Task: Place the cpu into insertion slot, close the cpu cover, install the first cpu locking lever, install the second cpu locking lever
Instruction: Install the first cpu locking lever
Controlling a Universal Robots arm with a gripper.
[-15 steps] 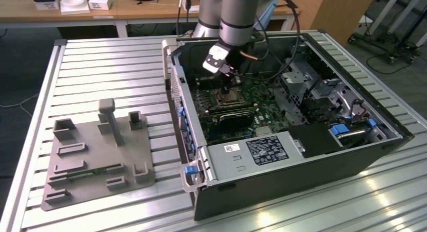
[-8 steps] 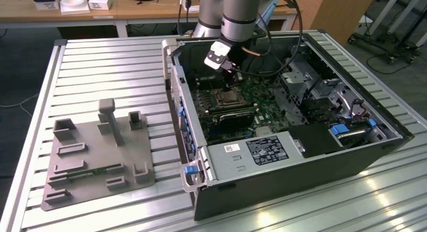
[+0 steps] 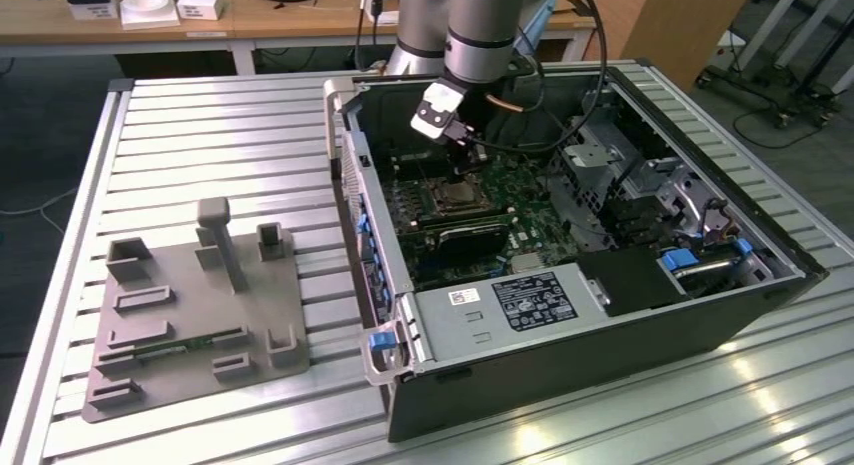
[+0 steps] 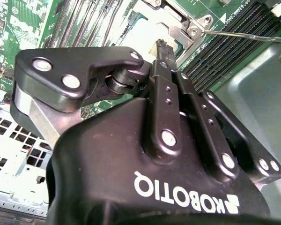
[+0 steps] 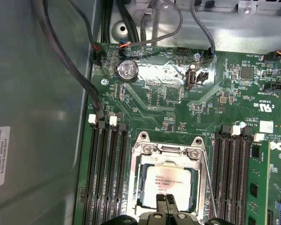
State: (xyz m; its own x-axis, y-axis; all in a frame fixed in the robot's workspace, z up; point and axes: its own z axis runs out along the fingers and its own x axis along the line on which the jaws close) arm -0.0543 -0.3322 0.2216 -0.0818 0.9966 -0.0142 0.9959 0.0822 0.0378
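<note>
cpu (image 5: 166, 180) — seated in slot (image 5: 137, 164), on green board | cover (image 5: 171, 151) down, framing it | end effector (image 5: 166, 201) clenched on nothing, tips low over cpu edge | wire lever (image 4: 243, 34) — beside cover | memory slots (image 5: 107, 168) flank socket | case (image 3: 601, 335) open on table (image 3: 200, 135)

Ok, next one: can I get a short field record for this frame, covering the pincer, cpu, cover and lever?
pincer: fingertips together, just above the cpu
cpu: lying in the insertion slot, pale top face up
cpu cover: appears folded down, framing the cpu
lever: thin wire rod alongside the slot; cannot tell if latched
setting: open computer case on a slatted table
</note>
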